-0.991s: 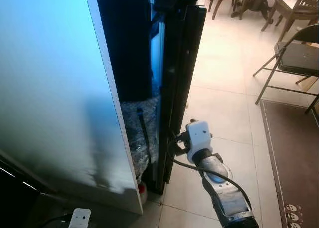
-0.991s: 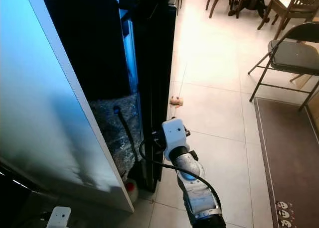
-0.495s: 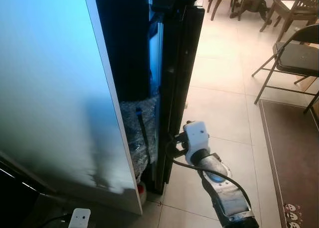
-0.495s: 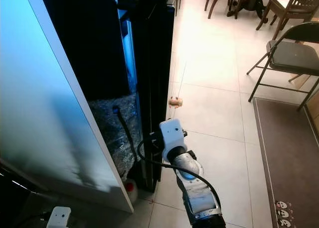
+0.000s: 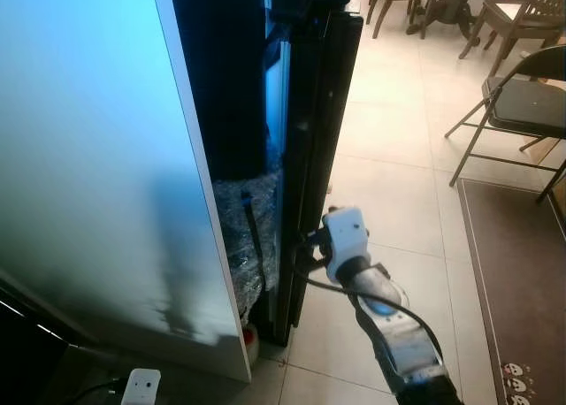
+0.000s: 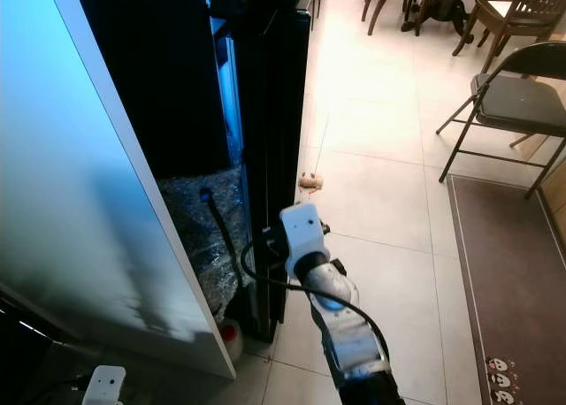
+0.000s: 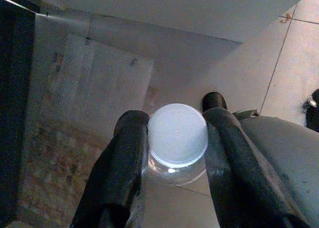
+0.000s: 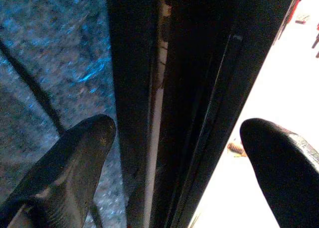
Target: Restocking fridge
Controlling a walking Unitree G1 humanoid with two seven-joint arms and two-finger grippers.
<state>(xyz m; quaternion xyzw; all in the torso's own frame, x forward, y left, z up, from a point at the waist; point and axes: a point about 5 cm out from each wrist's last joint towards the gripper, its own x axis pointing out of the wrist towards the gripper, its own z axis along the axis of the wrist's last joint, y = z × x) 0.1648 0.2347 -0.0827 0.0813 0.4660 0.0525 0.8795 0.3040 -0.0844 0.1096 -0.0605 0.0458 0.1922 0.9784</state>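
The fridge's black door edge (image 5: 320,149) stands tall beside a white side panel (image 5: 97,157). My right gripper (image 5: 305,250) reaches forward at the door's lower part. In the right wrist view the right gripper (image 8: 177,131) is open, one finger (image 8: 84,143) on each side of the door edge (image 8: 199,78). In the left wrist view my left gripper (image 7: 177,121) is shut on a clear bottle with a white cap (image 7: 177,136), held low over the floor.
Crinkled silvery wrap (image 5: 252,215) and a black cable sit in the gap behind the door. A folding chair (image 5: 522,95) and a dark rug (image 5: 522,272) are on the right. Wooden chairs (image 5: 522,11) stand far back. A small object (image 6: 309,180) lies on the tiles.
My right arm has moved left and slightly forward, bringing the gripper closer onto the door edge. The view has shifted a little.
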